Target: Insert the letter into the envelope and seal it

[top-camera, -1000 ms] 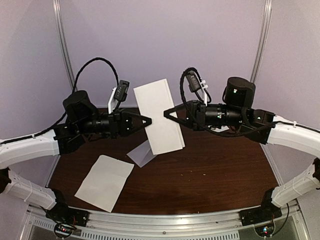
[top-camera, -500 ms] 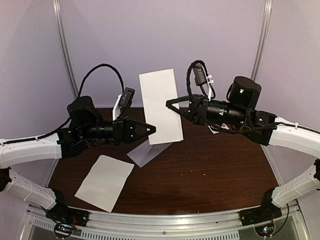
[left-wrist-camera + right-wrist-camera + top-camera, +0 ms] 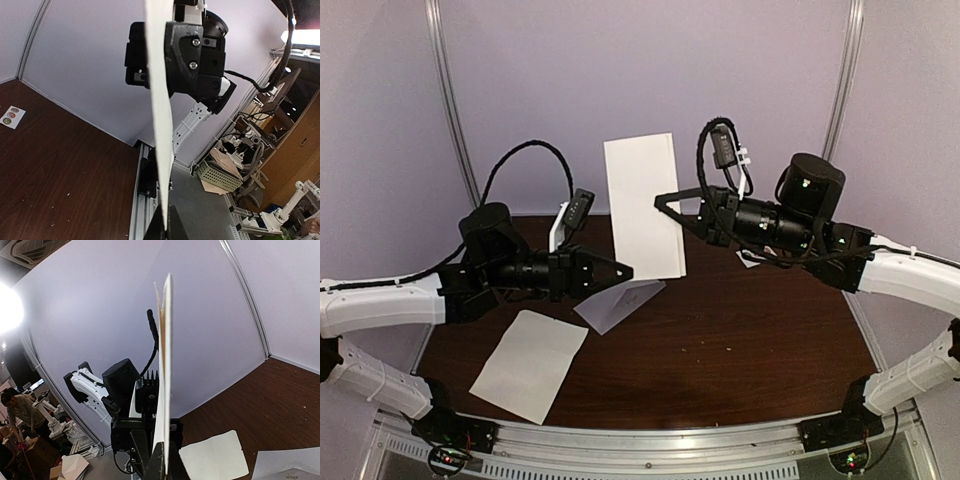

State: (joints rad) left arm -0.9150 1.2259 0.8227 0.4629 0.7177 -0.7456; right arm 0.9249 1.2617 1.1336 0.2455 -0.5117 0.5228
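Note:
A white oblong folded sheet, the letter (image 3: 640, 200), hangs upright in the air above the table's back. My right gripper (image 3: 662, 205) is shut on its right edge, and in the right wrist view the letter (image 3: 164, 365) shows edge-on, in two layers, rising from the closed jaws (image 3: 165, 460). My left gripper (image 3: 626, 270) is shut on the lower left corner, where the letter's thin edge (image 3: 160, 100) runs down into the jaws (image 3: 166, 225). The pale grey envelope (image 3: 610, 308) lies flat on the table below, partly hidden by the letter.
A plain white creased sheet (image 3: 530, 362) lies at the front left of the dark wooden table (image 3: 740, 340). A small card of round stickers (image 3: 10, 116) lies at the right, under the right arm. Light walls stand close behind.
The right gripper has lifted the letter and turned it more upright. The left gripper has moved down along its left edge to the lower corner. More of the envelope shows now.

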